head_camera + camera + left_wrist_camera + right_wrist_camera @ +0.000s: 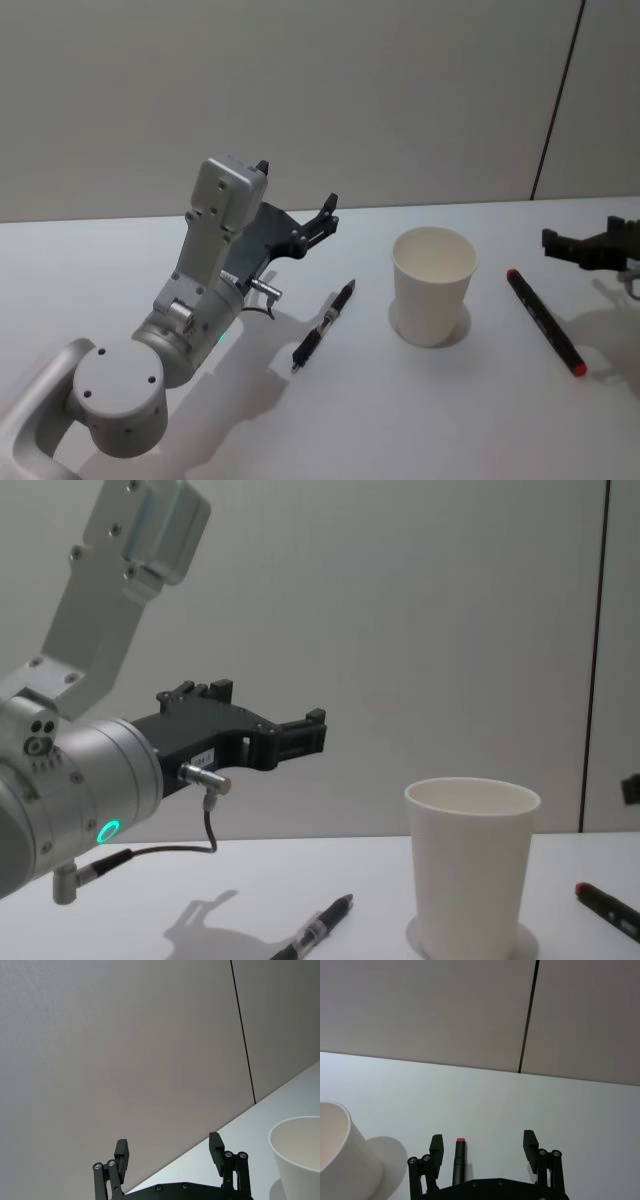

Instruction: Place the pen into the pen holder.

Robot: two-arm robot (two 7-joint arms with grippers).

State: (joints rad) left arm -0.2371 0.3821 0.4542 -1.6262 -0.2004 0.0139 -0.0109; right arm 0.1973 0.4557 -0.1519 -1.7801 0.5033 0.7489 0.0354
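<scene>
The pen holder, a white paper cup (433, 285) (470, 865) (300, 1155) (340, 1155), stands upright mid-table. A black pen (324, 325) (318, 932) with a clear barrel lies flat on the table to the cup's left. A second black pen (545, 320) (608, 905) (459, 1160) with red ends lies to the cup's right. My left gripper (322, 218) (310, 735) (169, 1152) hovers open and empty above the table, up and left of the clear-barrel pen. My right gripper (560, 243) (482, 1145) is open and empty just behind the red-ended pen's far end.
The white table (420, 420) runs back to a grey wall with a dark vertical seam (555, 100). My left arm's large grey joints (120, 385) fill the near-left corner. A cable and plug (265, 292) hang under the left wrist.
</scene>
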